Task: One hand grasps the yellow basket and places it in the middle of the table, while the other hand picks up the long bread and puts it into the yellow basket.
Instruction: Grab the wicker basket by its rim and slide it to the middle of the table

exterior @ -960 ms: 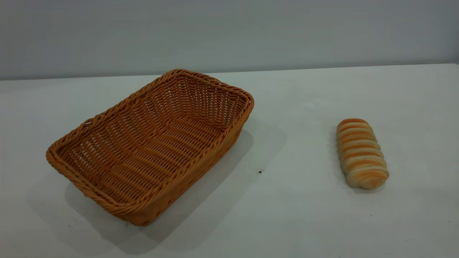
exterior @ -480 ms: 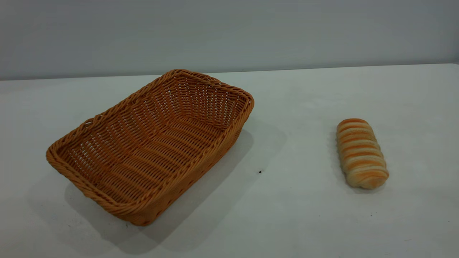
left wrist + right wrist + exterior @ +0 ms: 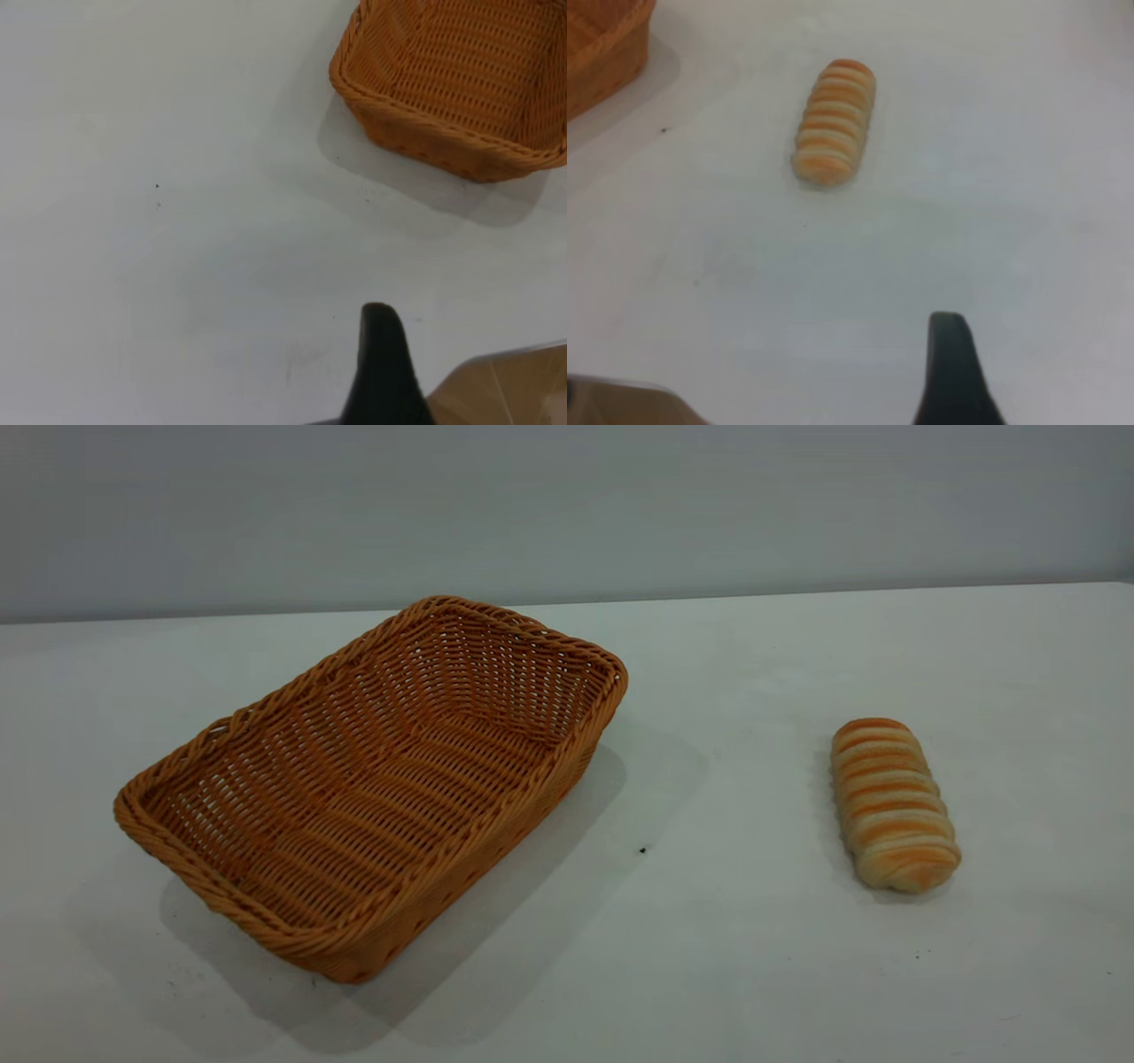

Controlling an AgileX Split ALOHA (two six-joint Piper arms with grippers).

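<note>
The yellow basket (image 3: pixel 496 825) stands empty on the left half of the white table (image 3: pixel 709 965), turned at an angle. The long bread (image 3: pixel 893 802) lies on the table at the right, well apart from the basket. Neither gripper shows in the exterior view. In the left wrist view my left gripper (image 3: pixel 381 372) shows only as one black tip above bare table, well short of the basket's corner (image 3: pixel 416 119). In the right wrist view my right gripper (image 3: pixel 952 372) is likewise one black tip over bare table, well short of the bread (image 3: pixel 834 119). A basket corner (image 3: pixel 602 44) shows there too.
A grey wall (image 3: pixel 567 505) runs behind the table's far edge. The table's edge, with brown floor (image 3: pixel 509 390) beyond it, shows in the left wrist view close to my left gripper. A tiny dark speck (image 3: pixel 642 850) lies between basket and bread.
</note>
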